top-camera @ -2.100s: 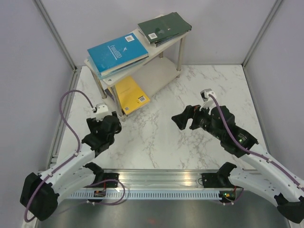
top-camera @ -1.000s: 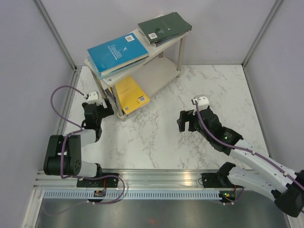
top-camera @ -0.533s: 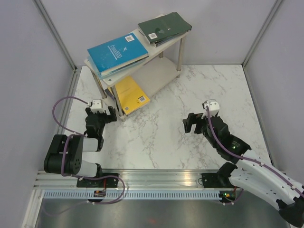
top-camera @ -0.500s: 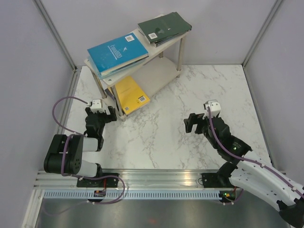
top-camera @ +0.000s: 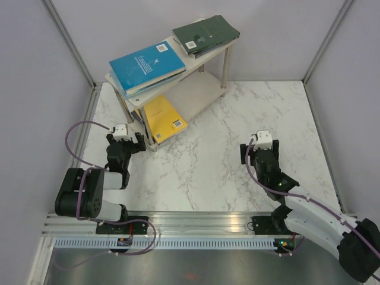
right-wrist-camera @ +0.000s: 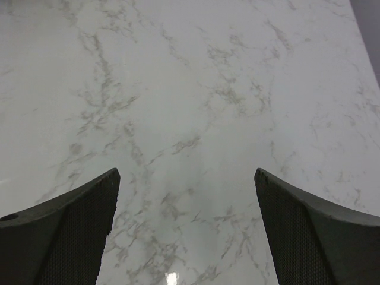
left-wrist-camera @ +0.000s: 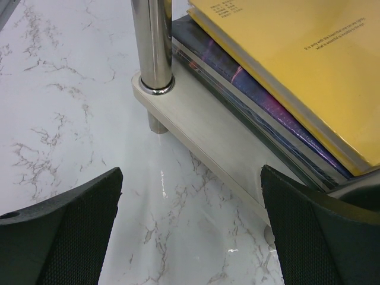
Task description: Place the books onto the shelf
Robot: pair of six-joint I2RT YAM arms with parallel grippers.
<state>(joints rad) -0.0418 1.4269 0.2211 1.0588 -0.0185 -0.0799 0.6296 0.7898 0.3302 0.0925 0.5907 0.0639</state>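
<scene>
The marble desk (top-camera: 208, 163) bore a shelf (top-camera: 195, 95) at its far left; a blue book (top-camera: 148, 62) and a green book (top-camera: 206, 32) lay on top, a yellow book (top-camera: 163, 116) below.

The shelf (top-camera: 200, 92) stands at an angle in the far left corner of the worktop (top-camera: 202, 166). It has one stack of books (top-camera: 148, 66) on the left end of its top board and a second stack (top-camera: 206, 34) on the right end, nearer the far edge. A third stack (top-camera: 164, 117) lies on the lower board beneath the first, just beside the post (left-wrist-camera: 152, 44) at the shelf's near corner. The left gripper (top-camera: 126, 141) sits in front of that post by the worktop's left edge, and the right gripper (top-camera: 260, 148) is over the right half, well apart from the shelf.
</scene>
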